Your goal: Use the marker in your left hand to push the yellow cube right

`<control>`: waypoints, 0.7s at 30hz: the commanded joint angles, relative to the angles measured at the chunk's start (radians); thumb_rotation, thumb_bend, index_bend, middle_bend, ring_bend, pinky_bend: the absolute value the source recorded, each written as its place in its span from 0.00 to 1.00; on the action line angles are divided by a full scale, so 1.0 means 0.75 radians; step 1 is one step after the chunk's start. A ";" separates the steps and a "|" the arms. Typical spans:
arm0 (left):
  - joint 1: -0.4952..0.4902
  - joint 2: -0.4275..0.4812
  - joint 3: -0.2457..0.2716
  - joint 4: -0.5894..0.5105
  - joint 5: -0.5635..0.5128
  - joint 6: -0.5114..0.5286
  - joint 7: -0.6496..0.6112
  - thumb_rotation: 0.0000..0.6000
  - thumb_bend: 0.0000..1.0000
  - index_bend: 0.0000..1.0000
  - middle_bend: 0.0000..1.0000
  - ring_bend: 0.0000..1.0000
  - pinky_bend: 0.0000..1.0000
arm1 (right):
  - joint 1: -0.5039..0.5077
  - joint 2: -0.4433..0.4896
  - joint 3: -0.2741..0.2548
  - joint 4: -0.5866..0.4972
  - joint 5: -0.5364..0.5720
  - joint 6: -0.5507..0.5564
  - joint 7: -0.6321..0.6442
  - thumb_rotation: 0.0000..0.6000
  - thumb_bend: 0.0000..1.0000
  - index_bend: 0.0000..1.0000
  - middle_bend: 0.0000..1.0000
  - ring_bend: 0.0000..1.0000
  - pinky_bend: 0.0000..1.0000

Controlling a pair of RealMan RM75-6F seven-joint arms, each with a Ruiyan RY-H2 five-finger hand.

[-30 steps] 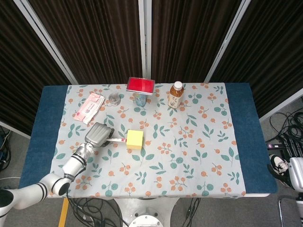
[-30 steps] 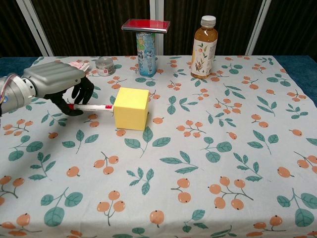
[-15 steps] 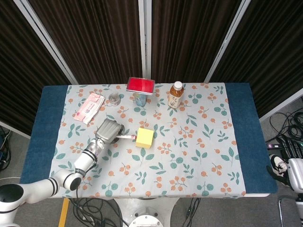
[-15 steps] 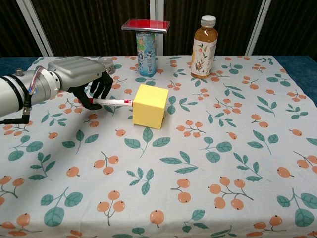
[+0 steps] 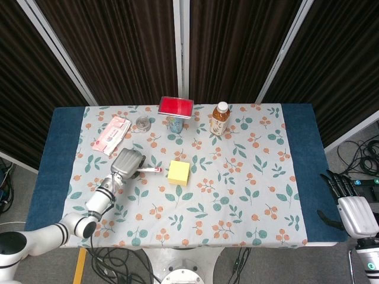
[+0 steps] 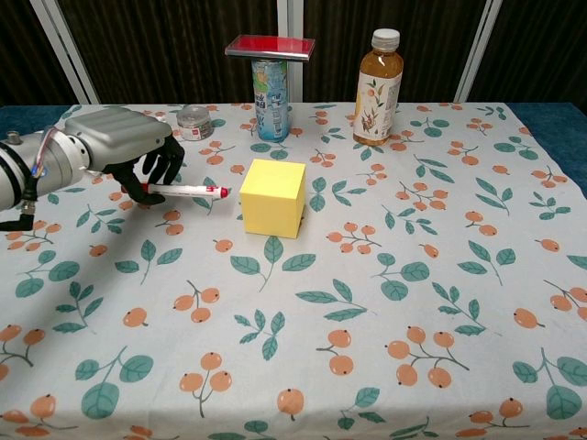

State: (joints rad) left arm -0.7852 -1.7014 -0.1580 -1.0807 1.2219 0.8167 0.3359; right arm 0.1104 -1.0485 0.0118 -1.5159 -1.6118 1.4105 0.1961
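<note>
The yellow cube point(image 5: 178, 172) point(image 6: 272, 197) sits left of the table's middle on the floral cloth. My left hand point(image 5: 128, 162) point(image 6: 122, 147) is to its left and grips a white marker point(image 5: 149, 170) point(image 6: 187, 191) with a red tip. The marker points right at the cube, with a small gap between tip and cube. My right hand point(image 5: 350, 207) hangs off the table's right edge, low in the head view, fingers spread and holding nothing.
At the back stand a can point(image 6: 271, 85) with a red box point(image 6: 270, 46) on top, a tea bottle point(image 6: 378, 88), a small round tin point(image 6: 193, 121) and a pink wipes packet point(image 5: 111, 135). Blue table edges point(image 5: 307, 165) flank the cloth.
The cube moved right from a second ago, then stopped. My left hand has since drawn back left with the marker, off the cube. My right hand has come into the head view.
</note>
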 commanded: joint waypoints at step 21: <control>-0.218 -0.168 -0.096 0.008 -0.165 -0.128 0.176 1.00 0.53 0.71 0.76 0.54 0.71 | 0.069 0.004 -0.053 0.000 -0.064 -0.078 -0.027 1.00 0.17 0.00 0.00 0.00 0.00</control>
State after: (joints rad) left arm -0.9350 -1.8171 -0.2203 -1.0656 1.1183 0.7289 0.4488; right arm 0.1614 -1.0467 -0.0275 -1.5161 -1.6591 1.3531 0.1749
